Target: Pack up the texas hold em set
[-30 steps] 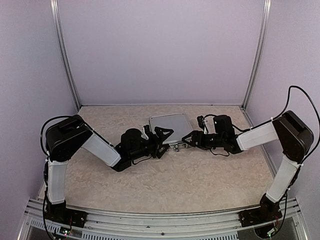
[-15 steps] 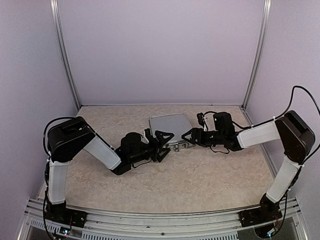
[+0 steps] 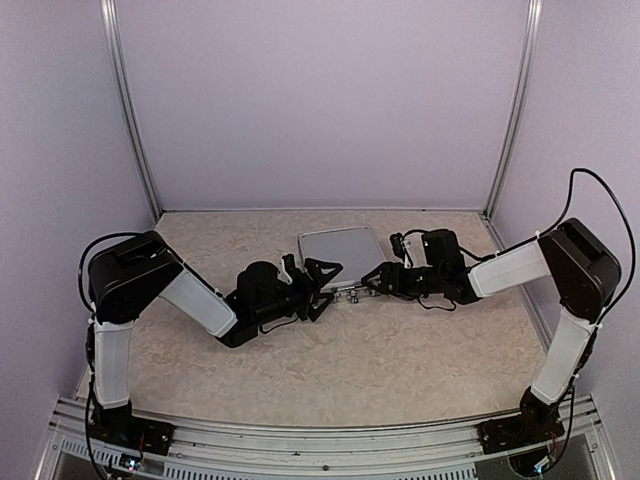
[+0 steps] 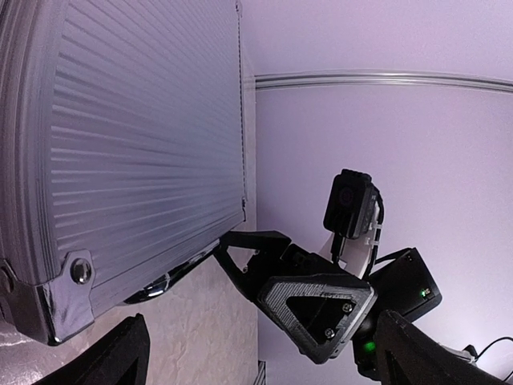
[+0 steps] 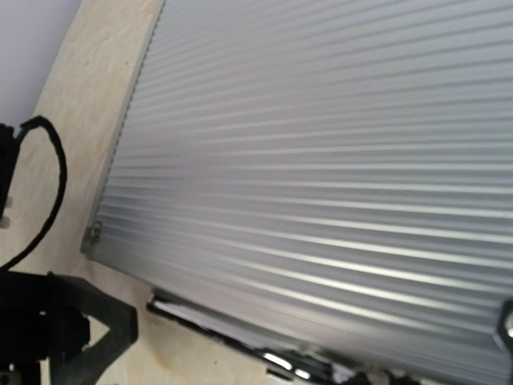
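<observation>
The silver ribbed briefcase (image 3: 338,250) lies shut on the table at centre back, so its contents are hidden. My left gripper (image 3: 322,283) is open at the case's front left corner, its fingers spread wide at the bottom of the left wrist view (image 4: 264,365). The ribbed lid (image 4: 136,136) fills that view's left side. My right gripper (image 3: 377,280) is open at the case's front right, and one of its fingers (image 4: 240,241) reaches the chrome front fitting (image 4: 172,277). The right wrist view shows the lid (image 5: 321,160) close up and the chrome fitting (image 5: 232,325).
The beige marbled tabletop (image 3: 350,360) is enclosed by lilac walls with metal posts (image 3: 130,110) at the back corners. A metal rail (image 3: 320,440) runs along the near edge by the arm bases. A black cable (image 5: 48,184) loops at the left of the right wrist view.
Both grippers kept almost still at the case's front edge. The case stayed shut and in place.
</observation>
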Tool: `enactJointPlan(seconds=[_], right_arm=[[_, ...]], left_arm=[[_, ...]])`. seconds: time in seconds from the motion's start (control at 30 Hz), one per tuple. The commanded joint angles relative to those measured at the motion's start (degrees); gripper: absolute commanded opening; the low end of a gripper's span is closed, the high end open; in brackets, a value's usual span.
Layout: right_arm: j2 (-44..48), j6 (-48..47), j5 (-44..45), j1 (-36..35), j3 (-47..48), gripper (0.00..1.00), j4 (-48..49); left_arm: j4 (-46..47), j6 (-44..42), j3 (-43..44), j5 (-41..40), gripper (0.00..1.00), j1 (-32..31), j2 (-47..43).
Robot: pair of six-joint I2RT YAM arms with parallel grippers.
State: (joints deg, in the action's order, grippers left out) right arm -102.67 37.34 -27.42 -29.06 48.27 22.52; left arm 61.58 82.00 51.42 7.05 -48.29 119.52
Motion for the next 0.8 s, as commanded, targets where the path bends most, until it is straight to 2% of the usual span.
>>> enactJointPlan(seconds=[0.0,0.33,0.77], right_arm=[[-1.5,-0.2,-0.9,0.6,1.4,0.73,1.9],[-4.4,-1.0,-2.7,0.5,4.0,0.73,1.2],[-0.7,-5.5,-8.7,0.5,-0.5,0.73,2.1]], left_arm=[[-0.1,-1.4,-0.4,-0.4,0.97,0.5,-1.8],[-1.5,-2.3,-0.5,-1.0,0.97,1.5,-2.7],[-2.2,-2.3,1.4,0.1,0.97,1.9,-0.5]])
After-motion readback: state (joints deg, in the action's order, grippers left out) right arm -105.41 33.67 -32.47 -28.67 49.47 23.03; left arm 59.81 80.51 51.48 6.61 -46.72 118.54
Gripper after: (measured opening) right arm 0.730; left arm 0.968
